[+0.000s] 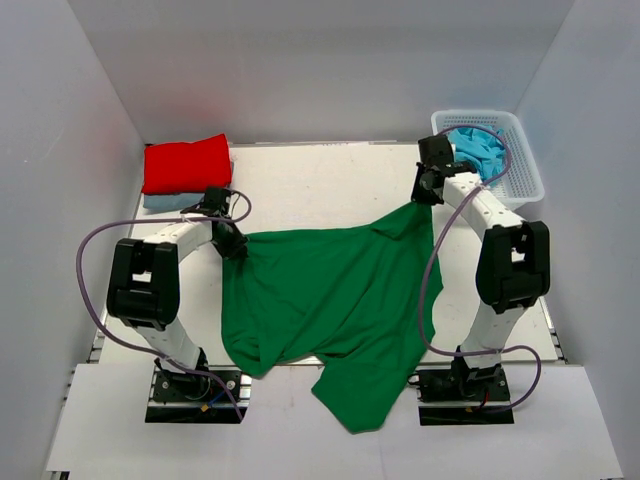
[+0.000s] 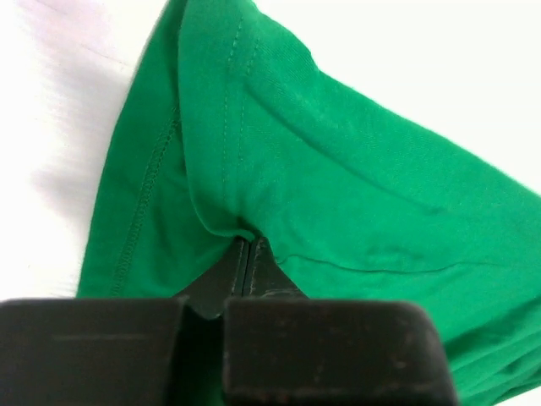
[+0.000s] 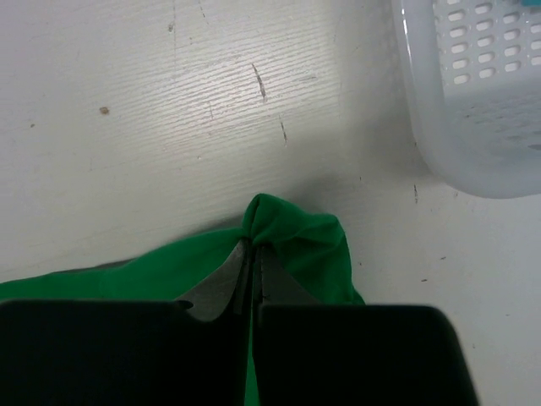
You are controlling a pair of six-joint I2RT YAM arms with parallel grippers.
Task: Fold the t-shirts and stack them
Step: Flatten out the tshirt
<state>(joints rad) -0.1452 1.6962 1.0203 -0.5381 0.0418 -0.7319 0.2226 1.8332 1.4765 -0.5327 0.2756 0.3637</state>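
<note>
A dark green t-shirt [image 1: 335,300] lies spread and rumpled across the table, its lower part lying between the arm bases. My left gripper [image 1: 238,250] is shut on its left corner; in the left wrist view the cloth [image 2: 338,169] is pinched at the fingertips [image 2: 247,245]. My right gripper [image 1: 424,198] is shut on the shirt's far right corner, a bunched green fold [image 3: 292,233] at its tips [image 3: 254,247]. A folded red t-shirt [image 1: 186,163] rests on a pale blue one [image 1: 165,202] at the back left. Crumpled blue cloth fills part of the basket.
A white mesh basket [image 1: 525,165] stands at the back right, its wall [image 3: 473,93] close to my right gripper. Grey walls enclose the table on three sides. Cables loop beside both arms.
</note>
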